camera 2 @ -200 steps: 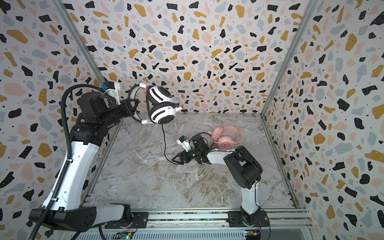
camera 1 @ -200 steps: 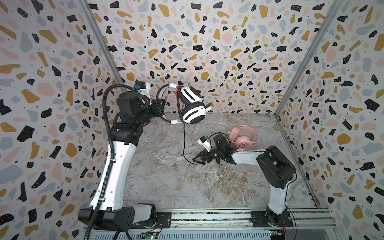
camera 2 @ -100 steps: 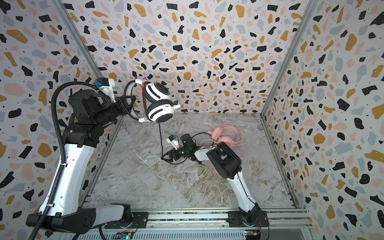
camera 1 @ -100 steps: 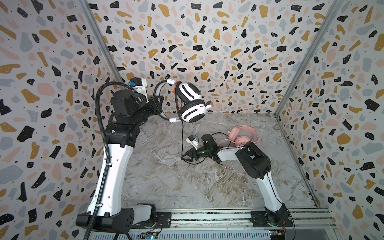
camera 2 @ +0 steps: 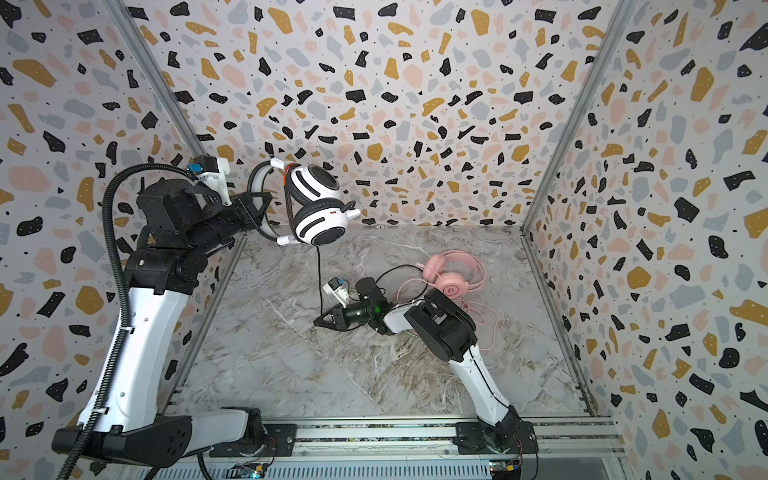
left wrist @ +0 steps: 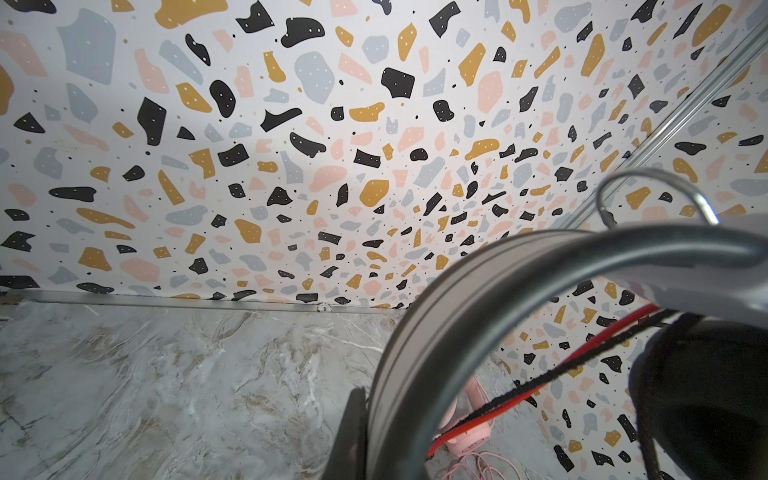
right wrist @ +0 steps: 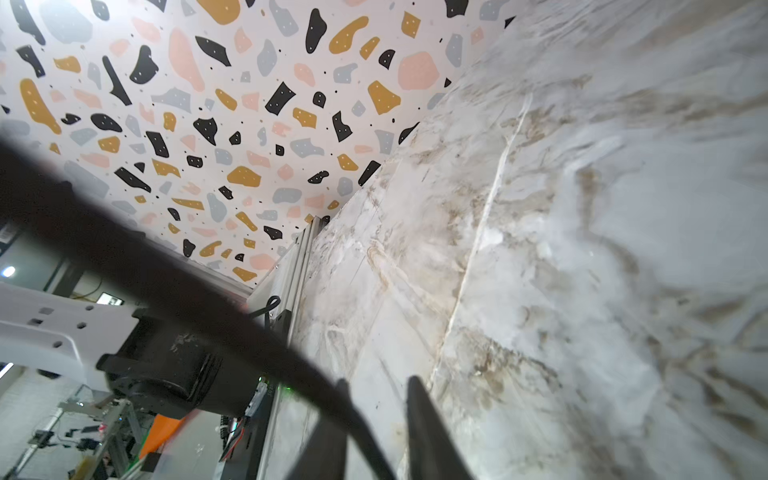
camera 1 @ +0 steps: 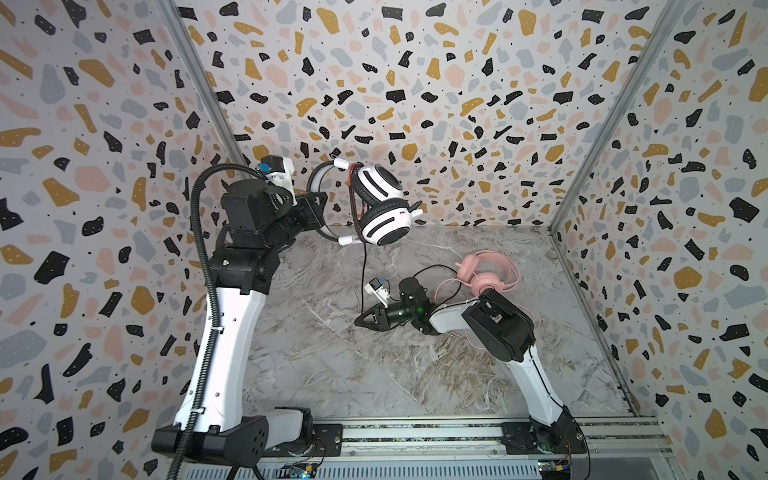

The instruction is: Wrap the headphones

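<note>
Upper left of centre, the left gripper point(camera 1: 321, 208) has its jaws clamped on the raised white-and-black headset point(camera 1: 384, 210). Its black cable point(camera 1: 365, 270) drops mid-frame to the right gripper point(camera 1: 360, 323), jaws closing on it. The pink headset point(camera 1: 486, 275) lies centre-right on the tabletop point(camera 1: 332, 374).

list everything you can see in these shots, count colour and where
white-and-black headphones: one, white and black, held in the air at back left
thin black cable: one, black, hanging from that headset to the table
pink headphones: one, pink, lying on the table at back right
pink cable: one, pink, loose on the table beside them
table: one, grey marble
walls: three, terrazzo print
rail: one, metal, front edge
left gripper: one, black, shut on the headband
right gripper: one, black, low mid-table, closing on the thin black cable
</note>
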Controlling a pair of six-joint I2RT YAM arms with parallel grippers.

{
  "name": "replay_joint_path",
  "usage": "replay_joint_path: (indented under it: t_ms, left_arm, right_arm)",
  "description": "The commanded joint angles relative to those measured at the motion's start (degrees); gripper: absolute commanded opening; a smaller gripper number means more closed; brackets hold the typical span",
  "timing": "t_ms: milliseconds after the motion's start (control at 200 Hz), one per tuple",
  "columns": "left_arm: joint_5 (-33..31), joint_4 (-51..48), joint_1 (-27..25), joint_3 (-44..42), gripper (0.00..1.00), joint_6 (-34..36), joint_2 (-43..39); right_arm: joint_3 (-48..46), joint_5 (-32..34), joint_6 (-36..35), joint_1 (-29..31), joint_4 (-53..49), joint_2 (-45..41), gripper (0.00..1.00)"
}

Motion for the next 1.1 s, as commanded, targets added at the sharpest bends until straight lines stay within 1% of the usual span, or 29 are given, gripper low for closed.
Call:
replay_joint_path:
  t_ms: [0, 90, 195, 300, 365, 395, 431, 466, 526, 576, 626, 676, 726, 776, 836, 911, 1006, 1091]
  left_arm:
    - [0.3, 6.0, 0.8, 2.1, 0.00, -2.6, -0.3]
    - [-0.1, 5.8, 2.1, 1.7, 0.00, -2.3, 0.1]
    - [-3.9, 5.4, 3.8, 0.4, 0.00, -2.0, 0.5]
    - [-11.7, 5.7, 5.3, -2.0, 0.00, -2.3, 0.9]
    - [-17.8, 6.2, 6.0, -3.9, 0.00, -3.1, 1.1]
    - [-22.3, 6.1, 6.2, -4.7, 0.00, -3.4, 1.2]
    - [-28.0, 6.2, 6.2, -5.8, 0.00, -4.7, 0.9]
    - [-32.4, 7.8, 6.2, -7.7, 0.00, -5.6, 0.4]
    - [-38.5, 11.9, 6.3, -11.7, 0.00, -7.2, -0.7]
    - [-42.0, 14.5, 6.3, -14.0, 0.00, -7.9, -1.1]
    - [-44.9, 15.6, 6.3, -15.1, 0.00, -7.7, -0.7]
    - [-47.7, 17.5, 6.3, -17.1, 0.00, -6.3, -0.7]
    - [-51.5, 18.9, 6.3, -19.3, 0.00, -6.2, -0.9]
    - [-54.9, 21.1, 6.3, -21.8, 0.00, -6.0, -1.0]
    - [-56.7, 22.9, 6.3, -23.7, 0.00, -5.4, -0.4]
    - [-56.3, 22.6, 6.2, -24.1, 0.00, -4.5, 1.6]
    - [-51.0, 19.7, 6.2, -24.2, 0.00, -3.5, 4.1]
    - [-46.6, 17.8, 5.4, -26.1, 0.00, -3.2, 4.0]
  right_arm:
    - [-2.8, -0.4, 0.7, -0.4, 3.1, -4.0, 0.03]
    - [-6.6, 0.1, 0.0, -1.1, 3.2, -7.0, 0.00]
    - [-12.4, 1.8, -1.8, -2.2, 0.3, -12.8, 0.00]
    - [-18.0, 4.5, -6.7, -2.4, -7.3, -20.5, 0.00]
    - [-21.7, 7.5, -10.0, -2.1, -13.3, -27.1, 0.00]
    - [-22.9, 8.6, -11.1, -1.9, -15.3, -29.1, 0.00]
    - [-24.4, 10.6, -13.0, -1.5, -19.7, -32.9, 0.00]
    - [-25.2, 12.8, -14.8, -0.8, -23.9, -36.0, 0.00]
    - [-25.3, 17.6, -18.8, 1.3, -32.0, -41.2, 0.00]
    - [-24.6, 22.2, -21.7, 3.3, -38.3, -45.0, 0.00]
    - [-23.9, 25.8, -23.0, 4.8, -42.9, -48.3, 0.00]
    - [-23.2, 27.1, -22.9, 5.2, -46.0, -51.0, 0.00]
    - [-21.5, 27.2, -22.7, 5.4, -48.6, -53.5, 0.00]
    - [-19.0, 28.8, -23.3, 6.0, -51.6, -55.5, 0.00]
    - [-15.0, 30.5, -24.5, 6.6, -55.1, -57.3, 0.00]
    - [-9.5, 32.1, -26.0, 6.7, -59.4, -58.6, 0.00]
    - [-2.1, 35.4, -29.2, 6.7, -64.1, -58.7, 0.00]
    - [4.2, 38.3, -32.3, 6.0, -67.3, -57.7, 0.00]
